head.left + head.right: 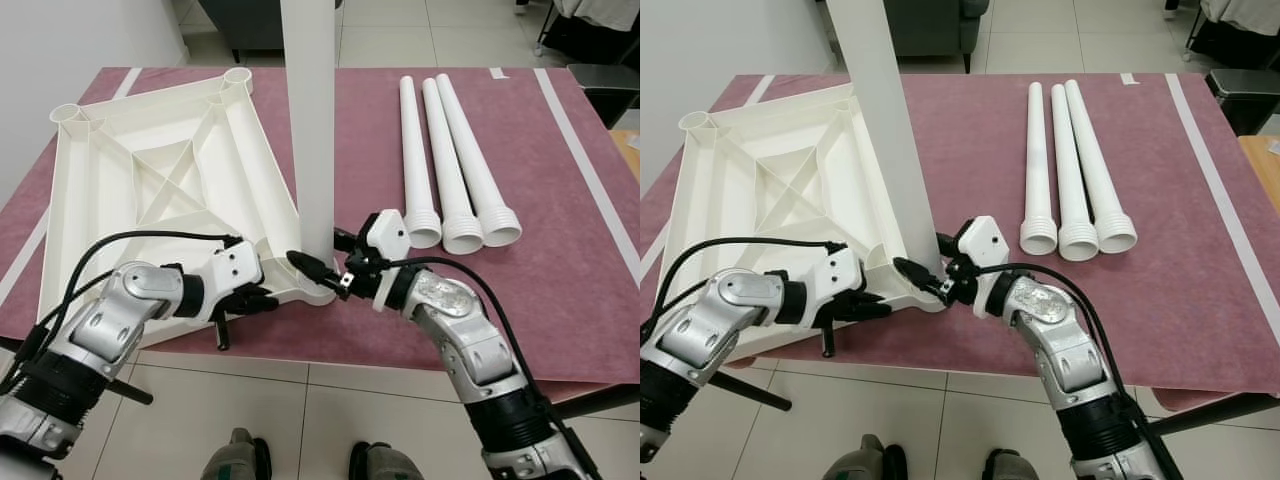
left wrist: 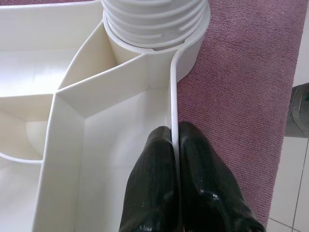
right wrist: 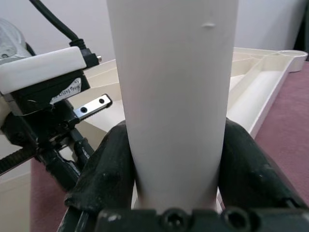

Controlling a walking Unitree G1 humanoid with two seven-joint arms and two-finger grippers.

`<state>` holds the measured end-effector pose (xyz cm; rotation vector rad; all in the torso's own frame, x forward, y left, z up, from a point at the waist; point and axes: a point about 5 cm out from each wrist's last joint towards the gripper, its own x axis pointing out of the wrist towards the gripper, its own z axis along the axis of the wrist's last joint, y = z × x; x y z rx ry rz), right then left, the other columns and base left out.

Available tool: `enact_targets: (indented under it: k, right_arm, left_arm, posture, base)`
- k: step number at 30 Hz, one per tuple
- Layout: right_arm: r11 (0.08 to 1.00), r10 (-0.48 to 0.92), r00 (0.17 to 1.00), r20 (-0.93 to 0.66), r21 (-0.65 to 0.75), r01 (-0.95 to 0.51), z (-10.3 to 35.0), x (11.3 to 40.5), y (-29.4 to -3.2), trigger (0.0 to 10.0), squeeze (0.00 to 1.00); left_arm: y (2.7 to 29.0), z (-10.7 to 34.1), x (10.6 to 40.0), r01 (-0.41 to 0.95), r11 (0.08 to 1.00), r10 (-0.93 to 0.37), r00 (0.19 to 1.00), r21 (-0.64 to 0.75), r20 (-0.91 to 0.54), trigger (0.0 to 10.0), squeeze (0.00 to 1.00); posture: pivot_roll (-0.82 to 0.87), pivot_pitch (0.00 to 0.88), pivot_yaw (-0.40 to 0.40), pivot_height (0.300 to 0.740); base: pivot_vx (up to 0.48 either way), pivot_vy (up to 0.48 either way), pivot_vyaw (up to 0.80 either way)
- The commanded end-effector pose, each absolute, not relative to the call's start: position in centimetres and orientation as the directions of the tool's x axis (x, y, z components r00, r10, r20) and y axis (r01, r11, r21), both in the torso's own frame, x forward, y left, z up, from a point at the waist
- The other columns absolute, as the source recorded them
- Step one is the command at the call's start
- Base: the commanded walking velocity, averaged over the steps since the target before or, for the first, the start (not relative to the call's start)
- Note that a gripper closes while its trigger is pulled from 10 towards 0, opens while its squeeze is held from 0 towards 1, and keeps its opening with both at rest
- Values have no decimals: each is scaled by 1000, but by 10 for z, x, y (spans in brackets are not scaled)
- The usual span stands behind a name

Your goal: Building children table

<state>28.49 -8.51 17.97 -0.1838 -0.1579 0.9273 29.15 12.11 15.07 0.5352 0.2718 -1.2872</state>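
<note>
The white table top (image 1: 150, 170) lies upside down on a maroon mat, ribs facing up. One white leg (image 1: 312, 130) stands upright in the socket at its near right corner; its threaded end (image 2: 154, 19) sits in that socket. My right gripper (image 1: 318, 268) is shut on this leg just above the socket, one black finger (image 3: 104, 179) on each side of the tube (image 3: 174, 87). My left gripper (image 1: 262, 300) is shut on the table top's thin near rim wall (image 2: 173, 96), a little short of the same corner.
Three more white legs (image 1: 450, 160) lie side by side on the mat (image 1: 560, 230) to the right, threaded ends toward me. The surface's near edge is close, with tiled floor (image 1: 330, 400) and my feet below. Dark furniture stands at the far side.
</note>
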Motion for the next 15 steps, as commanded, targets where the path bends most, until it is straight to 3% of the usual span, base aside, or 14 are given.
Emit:
enact_targets:
  k: [1, 2, 3, 5, 6, 8, 9, 11, 13, 15]
  right_arm:
    - [605, 784, 620, -22, -193, -772, 162, 287, -81, 0, 0]
    - [672, 722, 690, -39, -198, -714, 157, 293, -85, 0, 0]
    - [672, 722, 690, -39, -198, -714, 157, 293, -85, 0, 0]
    - [796, 567, 820, -73, -209, -569, 148, 303, -92, 0, 0]
    - [796, 567, 820, -73, -209, -569, 148, 303, -92, 0, 0]
    - [886, 399, 910, -108, -212, -413, 142, 312, -101, 0, 0]
    - [886, 399, 910, -108, -212, -413, 142, 312, -101, 0, 0]
    - [937, 260, 957, -127, -206, -282, 140, 318, -108, 0, 0]
    - [937, 260, 957, -127, -206, -282, 140, 318, -108, 0, 0]
    - [964, 172, 976, -134, -183, -195, 140, 321, -109, 0, 0]
  left_arm:
    - [108, 157, 288, 968, 106, -863, 204, 229, -462, 0, 0]
    - [103, 158, 294, 962, 138, -865, 233, 236, -445, 0, 0]
    - [103, 158, 294, 962, 138, -865, 233, 236, -445, 0, 0]
    - [93, 161, 307, 946, 202, -858, 296, 254, -419, 0, 0]
    - [93, 161, 307, 946, 202, -858, 296, 254, -419, 0, 0]
    - [86, 164, 317, 931, 250, -848, 343, 267, -404, 0, 0]
    - [86, 164, 317, 931, 250, -848, 343, 267, -404, 0, 0]
    - [78, 168, 328, 912, 303, -834, 395, 278, -385, 0, 0]
    - [78, 168, 328, 912, 303, -834, 395, 278, -385, 0, 0]
    - [70, 171, 337, 899, 337, -826, 425, 280, -371, 0, 0]
  posture:
    - [20, 136, 100, 740]
    - [19, 135, 99, 740]
    - [19, 135, 99, 740]
    - [17, 131, 98, 740]
    - [17, 131, 98, 740]
    - [17, 131, 99, 740]
    - [17, 131, 99, 740]
    - [13, 128, 100, 740]
    - [13, 128, 100, 740]
    - [10, 126, 103, 740]
  base:
    - [0, 0, 0]
    - [0, 0, 0]
    - [0, 0, 0]
    - [0, 0, 0]
    - [0, 0, 0]
    - [0, 0, 0]
    - [0, 0, 0]
    - [0, 0, 0]
    - [0, 0, 0]
    - [0, 0, 0]
